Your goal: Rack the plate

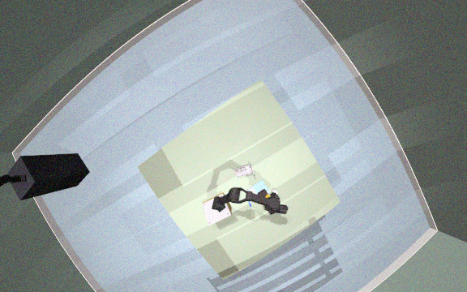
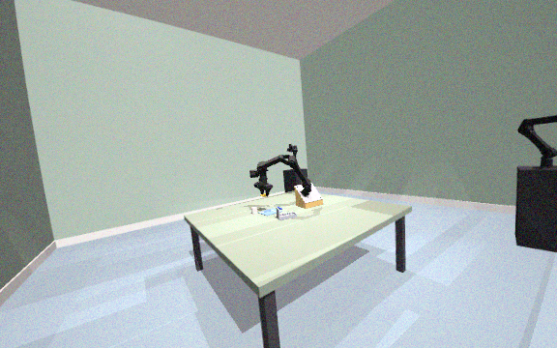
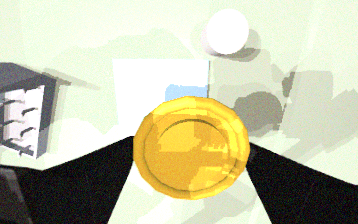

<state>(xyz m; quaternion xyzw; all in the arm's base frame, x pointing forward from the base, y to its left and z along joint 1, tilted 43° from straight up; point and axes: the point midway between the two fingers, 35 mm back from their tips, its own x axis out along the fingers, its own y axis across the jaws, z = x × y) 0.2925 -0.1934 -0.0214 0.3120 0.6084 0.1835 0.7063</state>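
Green table (image 2: 307, 242): dish rack (image 2: 286, 214), blue mat (image 2: 268, 212), white cylinder (image 2: 254, 210).
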